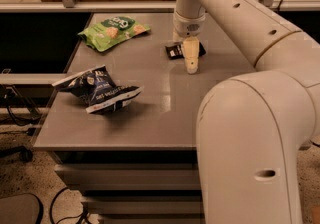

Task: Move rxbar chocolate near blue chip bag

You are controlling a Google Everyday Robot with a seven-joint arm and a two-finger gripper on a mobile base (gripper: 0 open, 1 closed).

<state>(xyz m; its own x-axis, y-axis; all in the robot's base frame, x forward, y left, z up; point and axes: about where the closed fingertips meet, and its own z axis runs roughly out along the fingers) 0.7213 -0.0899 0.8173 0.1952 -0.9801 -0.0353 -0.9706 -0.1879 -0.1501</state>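
Thin bar under the tool, far side of table from blue bag

We see the bar [176,50] lying flat on the table [165,118] toward its back right, black wrapper with pale lettering. The tool [191,66] points down right at it and covers the bar's right part from this view, so dark wrapper shows on both sides of it. We cannot tell whether the tool is spread or pinching, nor whether it touches the bar.

The blue bag [97,90] sits crumpled near the front left, well apart from the bar. The green bag [112,30] lies at the back left, also apart from it.

How we judge the bar will handle:
- light, so little force is needed and it could skid on the smooth table if nudged sideways
- flat and low, so there is little height to catch and the tool must come down close to the table
- wrapper likely slick, filling firm, so it should not crush the way the bags would
- best hold, we think, is across the short width near the middle, so it hangs level

The goal spot looks like the bare table just right of the blue bag; we would set the bar down there without pressing into the bag's puffy edge
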